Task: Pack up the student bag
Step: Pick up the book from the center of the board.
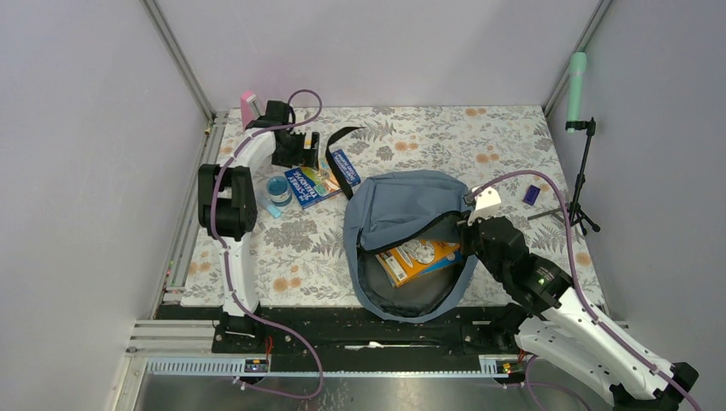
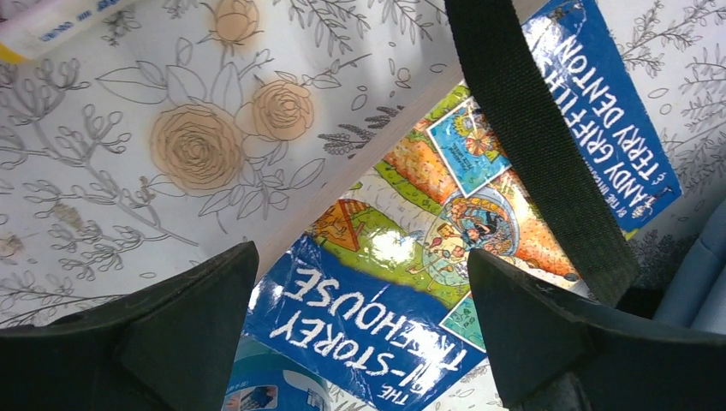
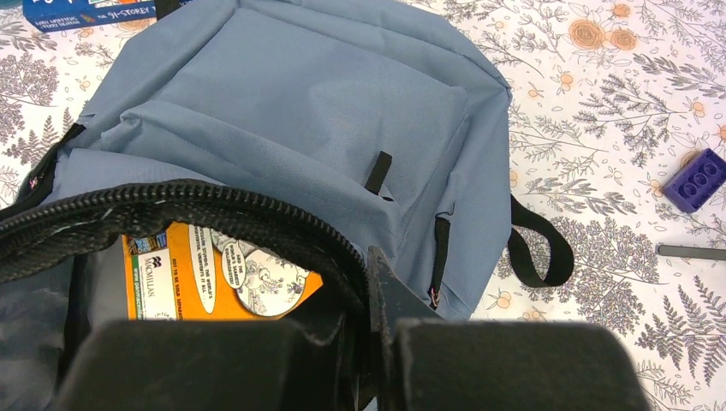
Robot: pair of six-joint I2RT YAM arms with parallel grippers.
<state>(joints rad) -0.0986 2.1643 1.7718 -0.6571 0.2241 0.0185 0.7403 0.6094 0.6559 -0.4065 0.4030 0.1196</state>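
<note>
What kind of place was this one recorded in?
Probably a robot test booth, not a classroom: plain grey walls box in a floral-clothed table, the left arm and right arm are bolted to a rail, and a tripod stands right of the bag.

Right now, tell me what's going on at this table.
The right gripper is shut on the open zipper edge of the student bag, holding its mouth open; an orange book already lies inside. The left gripper hangs open over a blue Treehouse book at the far left, which a black strap crosses. That gripper holds nothing.
</note>
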